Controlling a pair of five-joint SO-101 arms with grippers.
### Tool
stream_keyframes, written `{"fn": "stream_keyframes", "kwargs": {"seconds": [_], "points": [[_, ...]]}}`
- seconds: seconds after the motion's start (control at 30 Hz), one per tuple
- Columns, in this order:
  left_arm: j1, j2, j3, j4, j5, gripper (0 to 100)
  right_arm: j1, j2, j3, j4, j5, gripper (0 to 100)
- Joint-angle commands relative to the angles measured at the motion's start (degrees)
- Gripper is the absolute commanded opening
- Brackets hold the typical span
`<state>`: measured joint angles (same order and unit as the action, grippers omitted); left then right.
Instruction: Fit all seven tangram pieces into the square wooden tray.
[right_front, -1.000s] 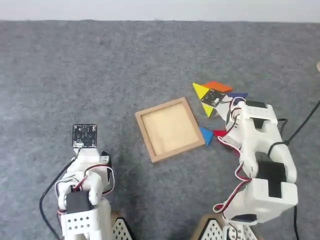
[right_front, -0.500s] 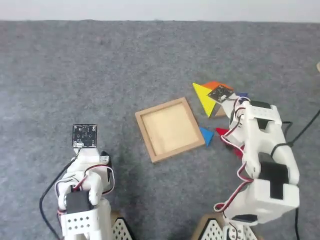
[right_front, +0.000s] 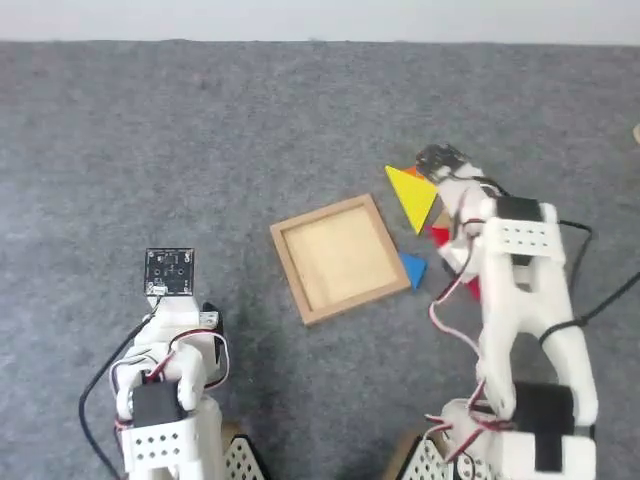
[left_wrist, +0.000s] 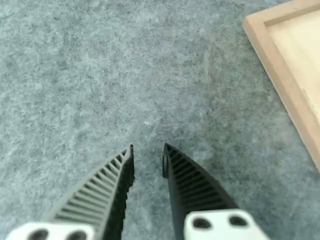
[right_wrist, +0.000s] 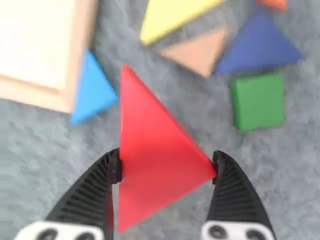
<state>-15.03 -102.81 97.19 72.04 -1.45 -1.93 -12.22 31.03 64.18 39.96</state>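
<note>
Pinching red triangle (right_wrist: 150, 140) in right gripper (right_wrist: 167, 167), right of tray (right_front: 287, 270); holding left gripper (left_wrist: 148, 150) fingers slightly apart over carpet (left_wrist: 75, 75).

Bare grey carpet (right_front: 200, 130) stretches beyond the tray (right_front: 290, 272) and on its left. The left hand (left_wrist: 148, 146), fingers slightly apart, has open surface ahead as far as the tray's raised rim. The right side is crowded. The right hand (right_wrist: 166, 165) clasps the red triangle (right_wrist: 150, 155), with the light blue triangle (right_wrist: 92, 90) just beside the tray's rim on one side and the green square (right_wrist: 257, 100) near on the other. The tan triangle (right_wrist: 200, 50), dark blue triangle (right_wrist: 260, 47) and yellow triangle (right_wrist: 175, 15) are packed close ahead.
</note>
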Motion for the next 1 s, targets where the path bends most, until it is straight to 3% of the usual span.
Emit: {"fn": "stream_keyframes", "kwargs": {"seconds": [0.0, 0.4, 0.6, 0.8, 0.97], "points": [[-0.3, -1.1, -0.7, 0.2, -0.1, 9, -6.4, -4.3, -7.8, 3.1, -5.0, 7.9], [-0.3, -1.1, -0.7, 0.2, -0.1, 9, -21.0, -1.6, -20.9, 6.5, -22.8, 7.9], [-0.3, -1.1, -0.7, 0.2, -0.1, 9, -27.1, 14.6, -29.3, 3.3, -33.3, 7.9], [-0.3, -1.1, -0.7, 0.2, -0.1, 9, -30.1, 33.6, -39.7, 3.5, -34.4, 7.9], [-0.3, -1.1, -0.7, 0.2, -0.1, 9, -32.0, 40.5, -43.1, 2.7, -38.2, 7.9]]}}
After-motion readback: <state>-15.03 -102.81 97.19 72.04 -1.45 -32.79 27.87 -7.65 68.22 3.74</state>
